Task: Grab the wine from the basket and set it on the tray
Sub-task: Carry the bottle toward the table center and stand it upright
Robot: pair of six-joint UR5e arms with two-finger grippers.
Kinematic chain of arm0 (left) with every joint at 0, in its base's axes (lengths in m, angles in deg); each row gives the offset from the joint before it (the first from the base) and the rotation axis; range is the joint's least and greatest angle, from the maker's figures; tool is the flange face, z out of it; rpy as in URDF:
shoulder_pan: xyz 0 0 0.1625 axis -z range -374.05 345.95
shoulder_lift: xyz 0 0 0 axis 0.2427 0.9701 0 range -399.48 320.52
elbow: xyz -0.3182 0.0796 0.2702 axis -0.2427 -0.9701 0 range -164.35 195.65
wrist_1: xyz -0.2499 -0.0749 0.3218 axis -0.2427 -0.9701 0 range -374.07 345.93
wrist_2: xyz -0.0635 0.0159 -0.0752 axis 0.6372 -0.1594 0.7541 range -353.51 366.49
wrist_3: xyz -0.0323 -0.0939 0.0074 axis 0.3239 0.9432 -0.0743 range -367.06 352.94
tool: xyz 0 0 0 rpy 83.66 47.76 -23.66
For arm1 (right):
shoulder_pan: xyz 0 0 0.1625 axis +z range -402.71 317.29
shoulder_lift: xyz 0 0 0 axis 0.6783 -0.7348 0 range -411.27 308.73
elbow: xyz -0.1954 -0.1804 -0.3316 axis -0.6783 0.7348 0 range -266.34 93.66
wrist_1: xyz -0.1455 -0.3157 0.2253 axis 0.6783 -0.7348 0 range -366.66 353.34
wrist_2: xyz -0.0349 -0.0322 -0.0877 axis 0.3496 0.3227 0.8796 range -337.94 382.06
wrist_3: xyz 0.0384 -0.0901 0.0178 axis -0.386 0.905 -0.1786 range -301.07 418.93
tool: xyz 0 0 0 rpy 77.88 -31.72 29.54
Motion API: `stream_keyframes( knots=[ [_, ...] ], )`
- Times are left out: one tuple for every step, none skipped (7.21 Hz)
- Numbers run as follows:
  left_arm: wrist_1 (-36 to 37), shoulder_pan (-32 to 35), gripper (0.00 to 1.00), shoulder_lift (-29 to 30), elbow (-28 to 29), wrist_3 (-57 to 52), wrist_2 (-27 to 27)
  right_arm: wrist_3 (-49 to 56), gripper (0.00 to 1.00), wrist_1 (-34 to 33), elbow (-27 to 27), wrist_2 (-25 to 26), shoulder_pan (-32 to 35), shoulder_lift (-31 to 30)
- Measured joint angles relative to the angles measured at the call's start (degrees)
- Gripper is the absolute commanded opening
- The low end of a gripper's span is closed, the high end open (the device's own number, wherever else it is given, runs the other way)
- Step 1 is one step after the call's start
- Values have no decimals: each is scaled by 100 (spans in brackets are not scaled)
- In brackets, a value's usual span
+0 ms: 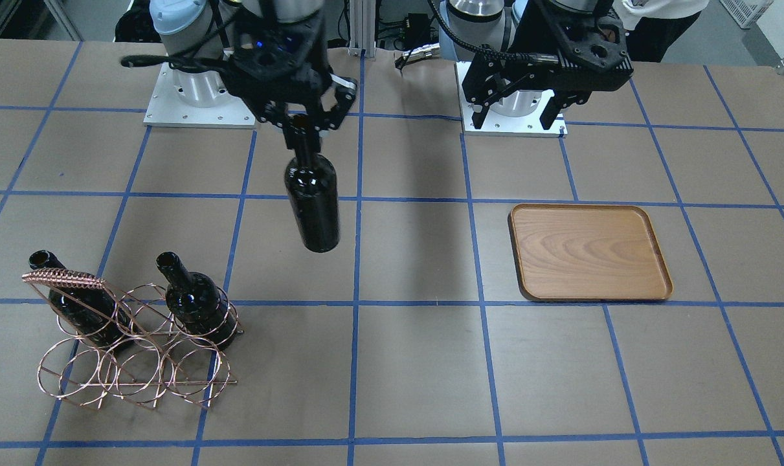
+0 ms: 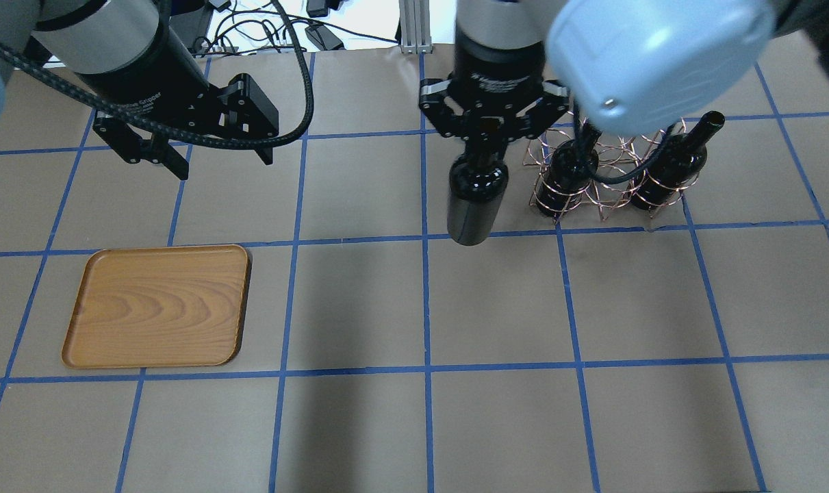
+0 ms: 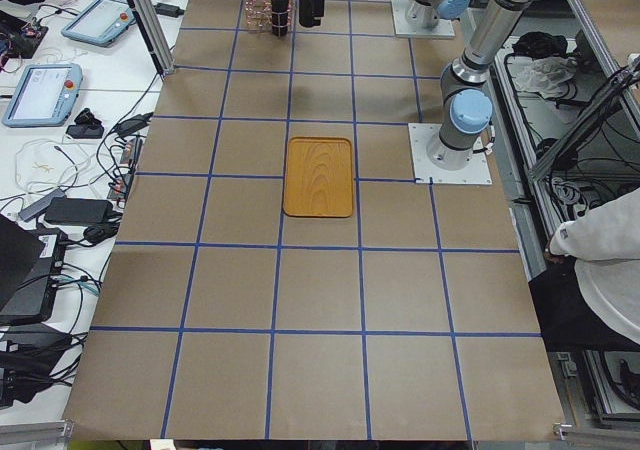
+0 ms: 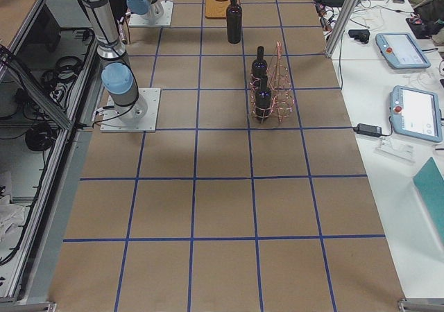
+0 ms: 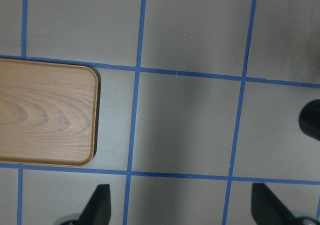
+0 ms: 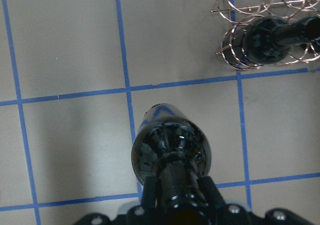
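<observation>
My right gripper (image 1: 303,123) is shut on the neck of a dark wine bottle (image 1: 312,200) and holds it upright in the air above the table, between basket and tray; it also shows in the overhead view (image 2: 477,195) and the right wrist view (image 6: 170,150). The copper wire basket (image 1: 133,343) stands at the table's right side with two more dark bottles (image 1: 194,301) (image 1: 74,298) in it. The wooden tray (image 1: 589,252) lies bare on the left side (image 2: 157,305). My left gripper (image 1: 515,113) is open and empty above the table behind the tray.
The brown table has a blue tape grid. Both arm bases (image 1: 201,90) stand at the robot's edge. Tablets and cables (image 3: 45,90) lie on a side bench beyond the table.
</observation>
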Motion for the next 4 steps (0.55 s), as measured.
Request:
stream_keyframes(
  knots=[
    [6, -8, 100, 0, 0, -38, 6, -335, 4, -325, -82, 45, 339, 300],
    [9, -17, 100, 1, 4, -94, 9, -512, 5, -643, -162, 57, 556, 556],
    [13, -41, 100, 1, 11, -171, 11, -593, 5, -870, -236, 52, 655, 714],
    [12, -120, 100, -6, 15, -219, 20, -635, 6, -966, -297, 53, 708, 799]
  ],
)
